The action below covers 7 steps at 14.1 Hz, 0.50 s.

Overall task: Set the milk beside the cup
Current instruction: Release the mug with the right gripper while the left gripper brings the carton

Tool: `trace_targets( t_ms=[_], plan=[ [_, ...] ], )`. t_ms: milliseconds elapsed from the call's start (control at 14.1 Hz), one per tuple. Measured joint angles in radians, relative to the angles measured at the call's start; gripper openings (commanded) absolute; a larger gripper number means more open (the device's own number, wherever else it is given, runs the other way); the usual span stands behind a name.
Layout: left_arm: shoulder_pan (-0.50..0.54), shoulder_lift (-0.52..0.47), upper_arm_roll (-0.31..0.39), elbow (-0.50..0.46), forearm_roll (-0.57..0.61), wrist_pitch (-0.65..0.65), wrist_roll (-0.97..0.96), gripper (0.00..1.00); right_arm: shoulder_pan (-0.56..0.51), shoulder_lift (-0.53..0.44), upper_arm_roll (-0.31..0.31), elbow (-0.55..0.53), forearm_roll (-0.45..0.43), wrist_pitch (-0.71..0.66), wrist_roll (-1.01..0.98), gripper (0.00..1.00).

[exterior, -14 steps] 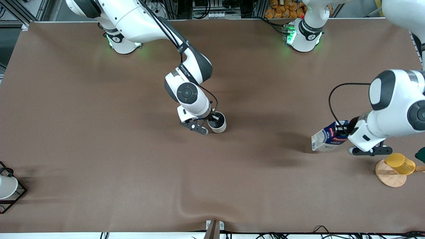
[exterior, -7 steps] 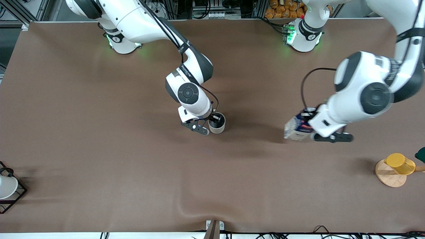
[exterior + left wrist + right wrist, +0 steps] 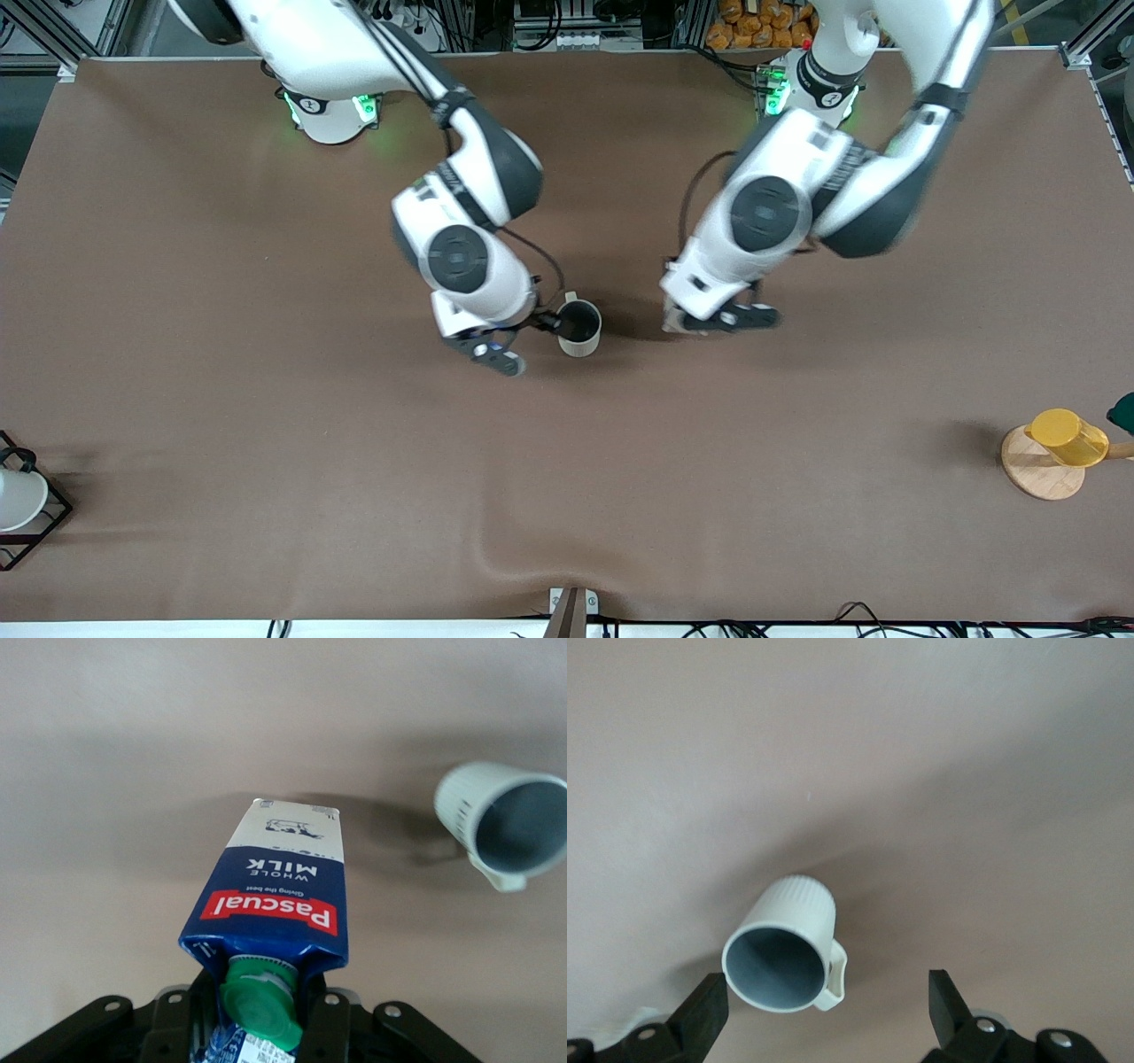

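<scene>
Being gripped at its capped top by the left gripper (image 3: 257,1028), the milk (image 3: 279,895) is being held tilted over the table (image 3: 266,461), near the cup (image 3: 579,326). The right gripper (image 3: 824,1005) is being kept spread above the upright cup, apart from it.

One milk carton (image 3: 275,895), three cups: grey (image 3: 580,330), yellow (image 3: 1067,437), white (image 3: 18,498)

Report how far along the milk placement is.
Done: the cup stands upright on the table, and the right gripper is open above it, off it. In hand: the left gripper holds the milk beside the cup. Left: set the milk down and release.
</scene>
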Motion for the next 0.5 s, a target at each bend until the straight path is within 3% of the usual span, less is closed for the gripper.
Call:
trace_targets(
  t_ms=[497],
  plan=[
    [-0.156, 0.057, 0.003, 0.043, 0.0, 0.005, -0.05, 0.26, -0.319, -0.165, -0.006, 0.008, 0.001, -0.288, -0.489, 1.0]
  ],
)
